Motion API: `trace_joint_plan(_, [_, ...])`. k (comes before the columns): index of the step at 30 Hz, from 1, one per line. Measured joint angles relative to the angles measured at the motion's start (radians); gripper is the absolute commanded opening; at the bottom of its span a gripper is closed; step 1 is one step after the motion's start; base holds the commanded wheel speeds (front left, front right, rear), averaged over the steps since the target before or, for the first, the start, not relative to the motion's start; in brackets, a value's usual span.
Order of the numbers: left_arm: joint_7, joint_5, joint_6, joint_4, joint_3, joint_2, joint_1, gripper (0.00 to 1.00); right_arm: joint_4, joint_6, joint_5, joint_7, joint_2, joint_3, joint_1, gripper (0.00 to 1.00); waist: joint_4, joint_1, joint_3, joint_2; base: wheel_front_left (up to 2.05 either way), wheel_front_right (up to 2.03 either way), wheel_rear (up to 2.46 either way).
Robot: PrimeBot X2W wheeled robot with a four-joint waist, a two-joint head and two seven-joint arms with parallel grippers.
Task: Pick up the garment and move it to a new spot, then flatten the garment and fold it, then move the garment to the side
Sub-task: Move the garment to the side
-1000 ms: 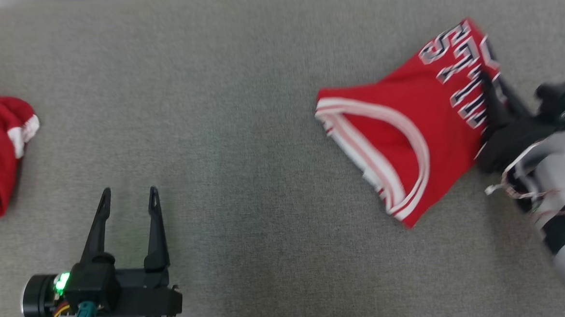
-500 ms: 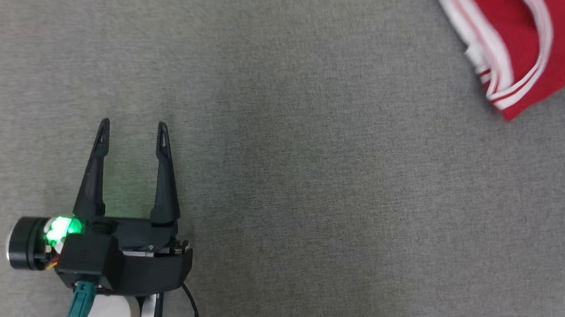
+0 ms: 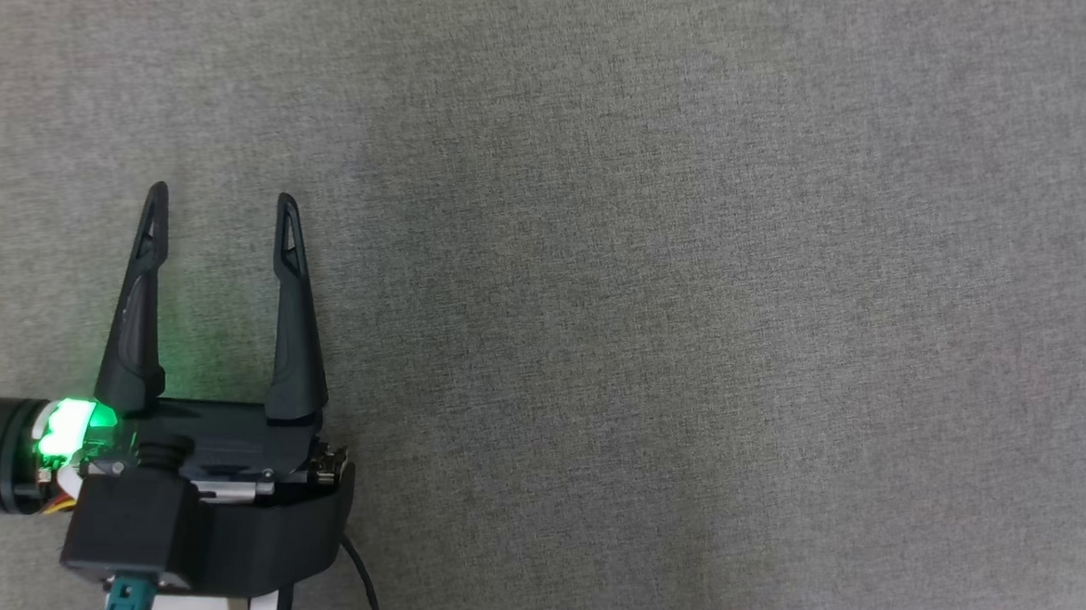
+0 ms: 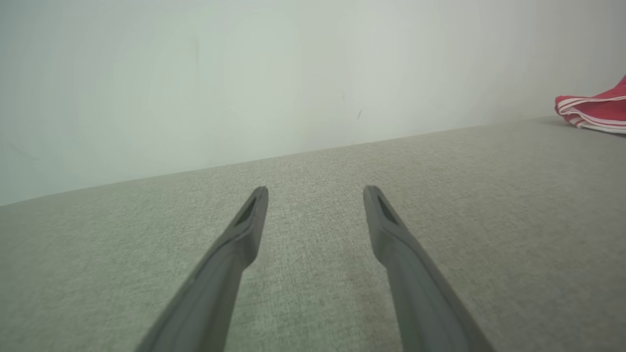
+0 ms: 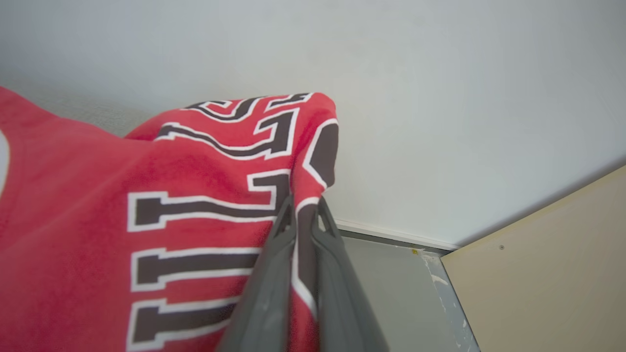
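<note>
Grey cloth surface [image 3: 691, 288] spans the head view, w/ a pale wall [image 4: 244, 73] behind it in the L wrist view. R wrist view has grey floor [image 5: 381, 274] and a beige panel [image 5: 538, 274] at lower right.

Garment [image 5: 98, 205] is a red jersey w/ black, white-outlined lettering. The right gripper [image 5: 304, 201] is clamped on its edge, fingers nearly together w/ a strip of cloth pinched between them. The bulk spreads left of the fingers and a fold humps up just past the tips.

The left gripper [image 3: 222, 193] is at lower left in the head view, fingers spread wide w/ nothing between, green light [image 3: 66, 428] lit at its base. It's low over the grey cloth; not touching. In the L wrist view the garment [image 4: 594, 110] is well apart from this gripper [image 4: 316, 188], ahead and far to its right at the frame edge.

Vs earlier: head cam has shifted, so it's the view that moved. 1 s ago the jersey plus the R arm were at right, w/ another red piece at left. 0.5 s ago only its striped armhole was in the top-right corner. That corner is grey cloth now. L gripper has the same spread in all three, now bigger and higher in frame.

Orientation: in the L wrist view a white-striped edge lies on the surface, running across to the right, red rising toward upper right. In the R wrist view the letter bars run across the frame. Long axis: can't tell, too little of it in frame.
</note>
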Motion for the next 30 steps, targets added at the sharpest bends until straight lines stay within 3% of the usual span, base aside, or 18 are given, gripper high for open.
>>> trace_joint_plan(11, [0.000,0.000,0.013,-0.042,-0.009,0.020,-0.008,1.00,-0.010,0.000,0.020,0.030,-0.083,-0.024,-0.020,0.00,-0.015,0.0000,0.049,0.0000,0.00,0.00,0.00])
trace_joint_plan(12, [0.000,0.000,0.014,-0.044,-0.011,0.021,-0.008,1.00,-0.010,0.000,0.020,0.032,-0.084,-0.026,-0.025,0.05,-0.014,-0.0001,0.052,0.0000,0.00,0.00,0.00])
trace_joint_plan(13, [-0.001,0.000,0.016,-0.045,-0.012,0.023,-0.009,1.00,-0.008,0.000,0.019,0.034,-0.085,-0.027,-0.028,0.49,-0.014,-0.0001,0.054,0.0000,0.00,0.00,0.00])
trace_joint_plan(14, [-0.001,0.000,0.017,-0.045,-0.012,0.026,-0.010,1.00,-0.006,0.000,0.018,0.035,-0.085,-0.028,-0.031,1.00,-0.013,-0.0001,0.055,0.0000,0.00,0.00,0.00])
trace_joint_plan(21, [-0.001,-0.007,0.030,-0.030,-0.016,0.030,-0.012,1.00,0.014,0.000,-0.040,-0.012,-0.064,-0.043,-0.061,1.00,-0.010,0.0000,0.035,0.0000,0.00,0.00,0.00])
trace_joint_plan(30, [0.000,-0.055,0.048,0.021,0.007,0.023,0.048,1.00,-0.046,0.000,-0.062,-0.082,0.056,-0.007,-0.051,1.00,-0.005,0.0000,-0.074,0.0000,0.00,0.00,0.00])
